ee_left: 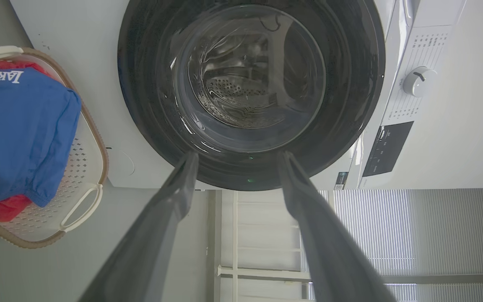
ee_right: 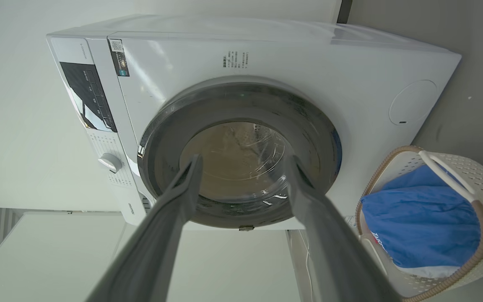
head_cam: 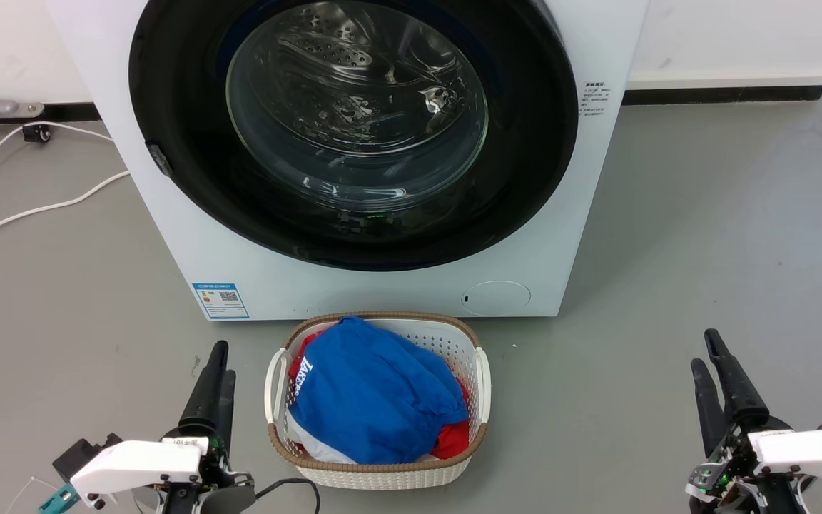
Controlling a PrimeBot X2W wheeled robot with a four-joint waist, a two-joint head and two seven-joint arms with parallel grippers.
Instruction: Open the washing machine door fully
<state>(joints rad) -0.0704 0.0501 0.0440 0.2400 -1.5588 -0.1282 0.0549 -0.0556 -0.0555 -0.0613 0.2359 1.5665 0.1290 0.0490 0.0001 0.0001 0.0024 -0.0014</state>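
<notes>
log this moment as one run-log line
door: shut | left tool: open, low, off the door | right tool: open, low, off the door | basket: holds clothes, before washing machine | step: not started

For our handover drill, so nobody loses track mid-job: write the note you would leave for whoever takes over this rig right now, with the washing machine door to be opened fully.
Left gripper: open, empty, low, left of the laundry basket.
Right gripper: open, empty, low, well right of the basket.
Washing machine door: shut, flush with the washing machine; neither gripper touches it.
Basket: full of clothes, on the floor just before the machine, below the door.
Done: nothing yet.
Left: take the door, probably at the small grey tab on its left rim, and swing it fully open.
</notes>
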